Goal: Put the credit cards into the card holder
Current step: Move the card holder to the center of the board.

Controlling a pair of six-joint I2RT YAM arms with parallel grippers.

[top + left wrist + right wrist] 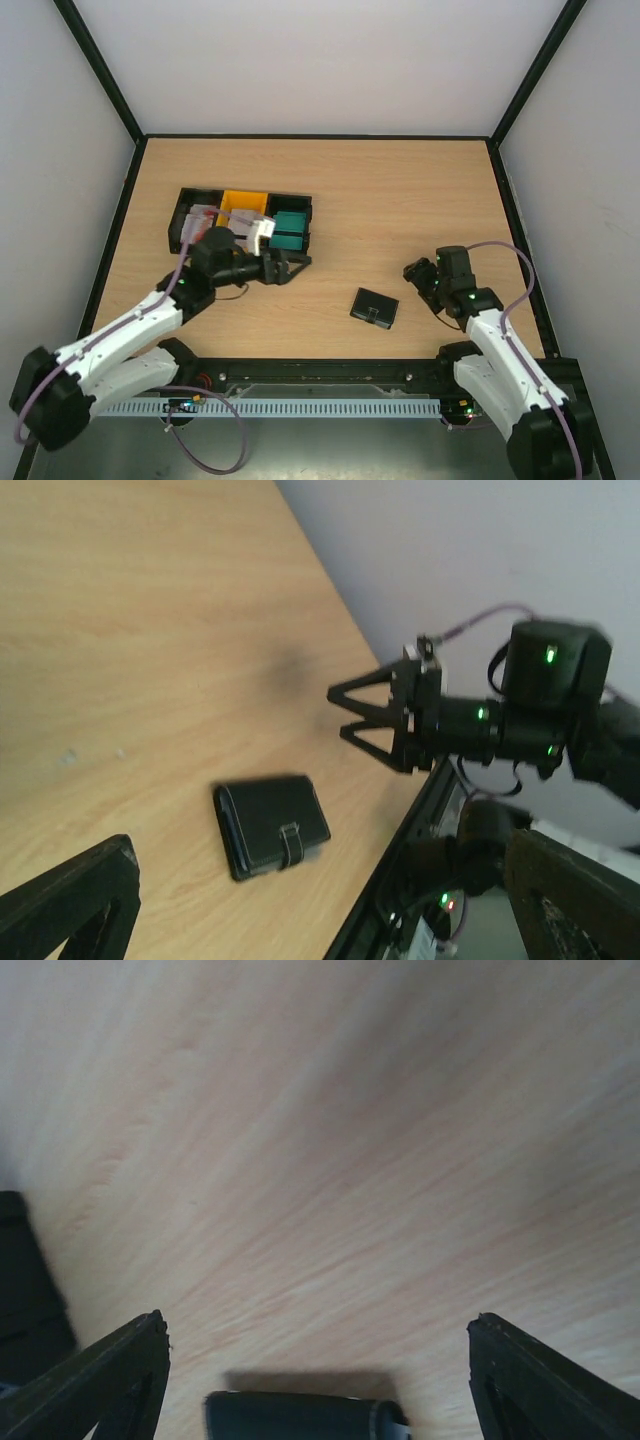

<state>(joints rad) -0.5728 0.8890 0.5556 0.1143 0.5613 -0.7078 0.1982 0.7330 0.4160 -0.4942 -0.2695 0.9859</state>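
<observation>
The card holder [374, 308] is a closed black wallet with a short tab, lying on the table near the front; it also shows in the left wrist view [272, 825]. Teal credit cards [290, 230] lie in the right compartment of the bins, and white-and-red cards [200, 222] in the left one. My left gripper [293, 265] is open and empty, just in front of the teal cards, with its fingers [75, 905] spread wide. My right gripper [420, 272] is open and empty, to the right of the card holder and low over bare wood [318, 1322].
A row of black bins [186, 204] with a yellow one [243, 203] in the middle stands at the left centre. A black frame [510, 210] borders the table. In the left wrist view the right gripper [365, 715] hovers beyond the card holder.
</observation>
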